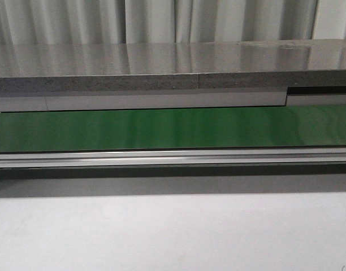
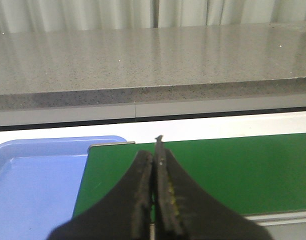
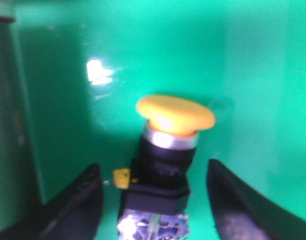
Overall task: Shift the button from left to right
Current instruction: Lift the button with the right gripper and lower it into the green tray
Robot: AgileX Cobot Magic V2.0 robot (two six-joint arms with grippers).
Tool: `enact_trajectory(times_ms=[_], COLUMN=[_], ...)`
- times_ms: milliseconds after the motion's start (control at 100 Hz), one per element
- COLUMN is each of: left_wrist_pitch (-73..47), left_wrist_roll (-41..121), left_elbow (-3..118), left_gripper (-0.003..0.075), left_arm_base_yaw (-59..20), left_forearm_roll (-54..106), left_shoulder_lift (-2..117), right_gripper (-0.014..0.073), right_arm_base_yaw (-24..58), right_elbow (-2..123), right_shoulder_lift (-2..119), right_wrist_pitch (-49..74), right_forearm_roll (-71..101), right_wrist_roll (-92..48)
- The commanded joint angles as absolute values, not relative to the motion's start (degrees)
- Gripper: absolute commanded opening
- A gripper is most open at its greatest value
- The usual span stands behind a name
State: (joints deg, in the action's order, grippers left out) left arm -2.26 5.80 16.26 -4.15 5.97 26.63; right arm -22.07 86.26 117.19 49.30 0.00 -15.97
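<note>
The button shows only in the right wrist view: a round yellow-orange cap, a silver collar and a black blocky body with a small yellow tab, lying on the green belt. My right gripper is open, its two black fingers standing on either side of the button's body with gaps on both sides. My left gripper is shut and empty, hovering over the left end of the green belt. Neither arm nor the button shows in the front view.
A blue tray lies beside the belt's left end. The green belt runs across the front view, with an aluminium rail in front, a grey speckled counter behind, and white table nearest.
</note>
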Motion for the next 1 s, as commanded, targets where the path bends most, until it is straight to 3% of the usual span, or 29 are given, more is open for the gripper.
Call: enact_trajectory(times_ms=[0, 360, 670, 990], left_wrist_pitch=[2.6, 2.6, 2.6, 2.6], left_wrist_roll=[5.8, 5.8, 5.8, 5.8], left_elbow=[17.9, 17.9, 17.9, 17.9], left_gripper=[-0.0020, -0.0020, -0.0020, -0.0020], left_arm_base_yaw=[-4.5, -4.5, -4.5, -4.5], left_forearm_roll=[6.1, 6.1, 6.1, 6.1], left_shoulder_lift=[26.9, 26.9, 26.9, 26.9], right_gripper=[0.0545, 0.0541, 0.0541, 0.0541], right_arm_base_yaw=[-22.3, -22.3, -21.9, -13.6], right_elbow=[87.9, 87.9, 87.9, 86.6], right_shoulder_lift=[113.8, 107.9, 97.7, 87.9], right_wrist_pitch=[48.8, 46.2, 42.4, 40.7], right_forearm_roll=[0.6, -0.5, 14.1, 15.7], right_wrist_roll=[-16.6, -14.6, -14.4, -14.8])
